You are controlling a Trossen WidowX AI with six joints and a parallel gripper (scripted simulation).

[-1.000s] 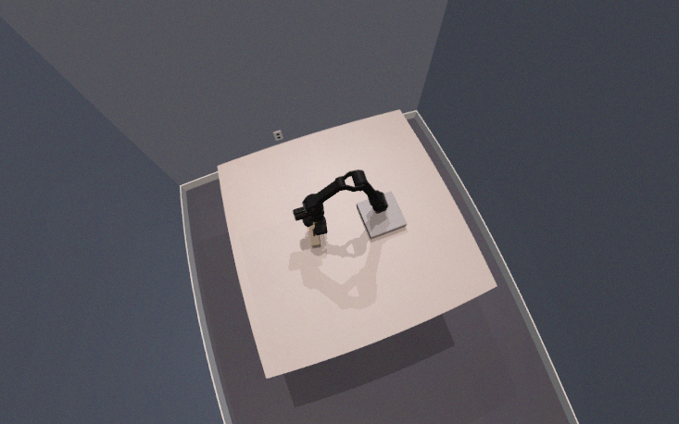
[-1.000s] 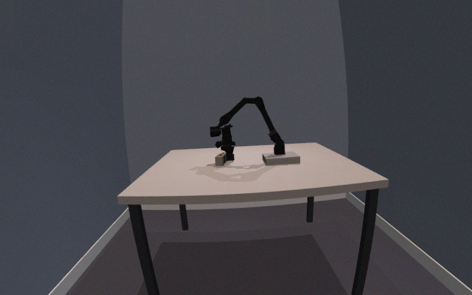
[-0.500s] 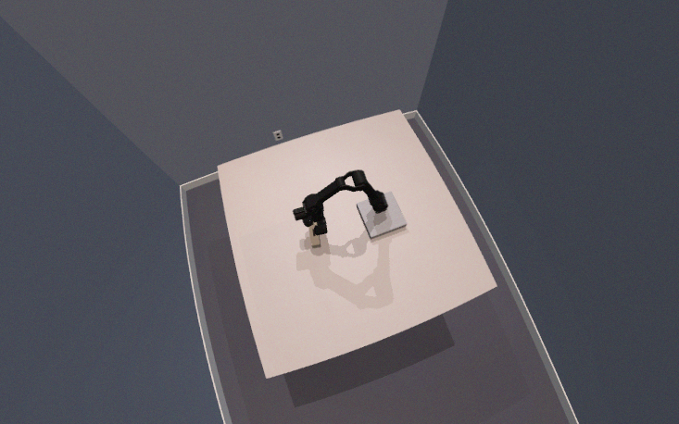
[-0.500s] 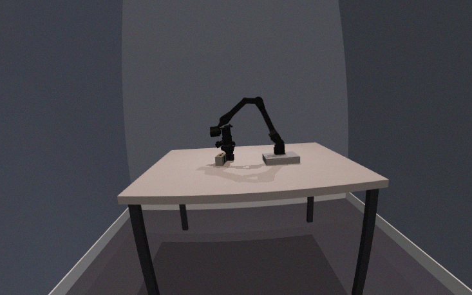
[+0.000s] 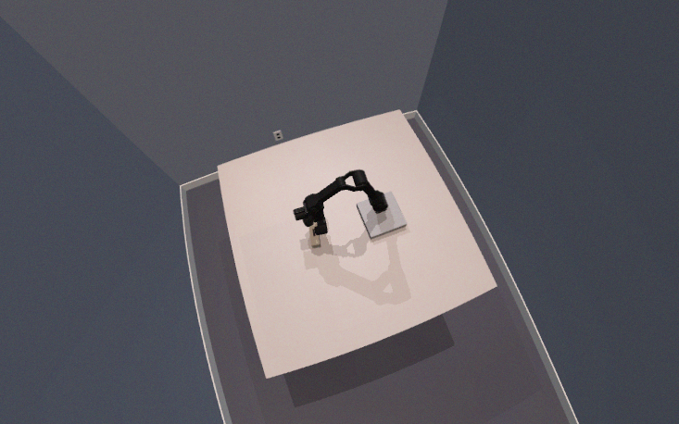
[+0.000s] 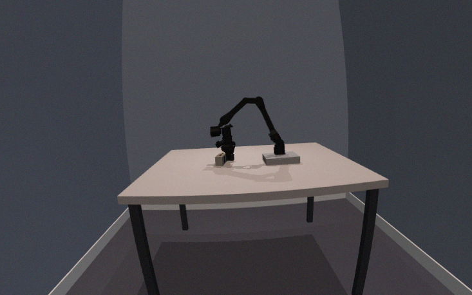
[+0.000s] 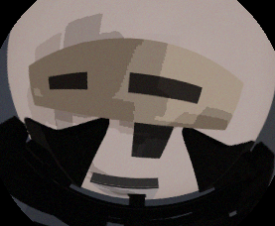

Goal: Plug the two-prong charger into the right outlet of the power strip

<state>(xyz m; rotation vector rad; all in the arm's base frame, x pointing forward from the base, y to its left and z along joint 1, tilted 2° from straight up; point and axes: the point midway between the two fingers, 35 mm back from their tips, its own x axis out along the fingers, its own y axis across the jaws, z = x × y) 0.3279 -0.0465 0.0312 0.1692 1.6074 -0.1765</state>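
Pale, smooth tabletop [image 5: 362, 327] [image 6: 252, 189] — boxy tan power strip [image 5: 315, 242] [image 6: 219, 160] [image 7: 100, 59], slots dark; black claw [image 5: 320, 229] [image 6: 231, 159] [image 7: 148, 125] spread, empty.

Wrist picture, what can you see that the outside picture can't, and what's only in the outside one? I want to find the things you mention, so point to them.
Only the wrist view shows both dark patches [image 7: 68, 80] clearly apart on top of the tan power strip [image 6: 218, 160] [image 7: 105, 96], plus a thin dark bar [image 7: 125, 180] nearer the camera.

Only the exterior view shows the table legs [image 6: 366, 234], the arm's raised bend [image 6: 252, 100] and its grey base [image 6: 292, 160].

Both show the power strip, the pale tabletop [image 6: 178, 183] [image 7: 160, 20] and some of the black pincer [image 6: 229, 157] [image 7: 148, 125].
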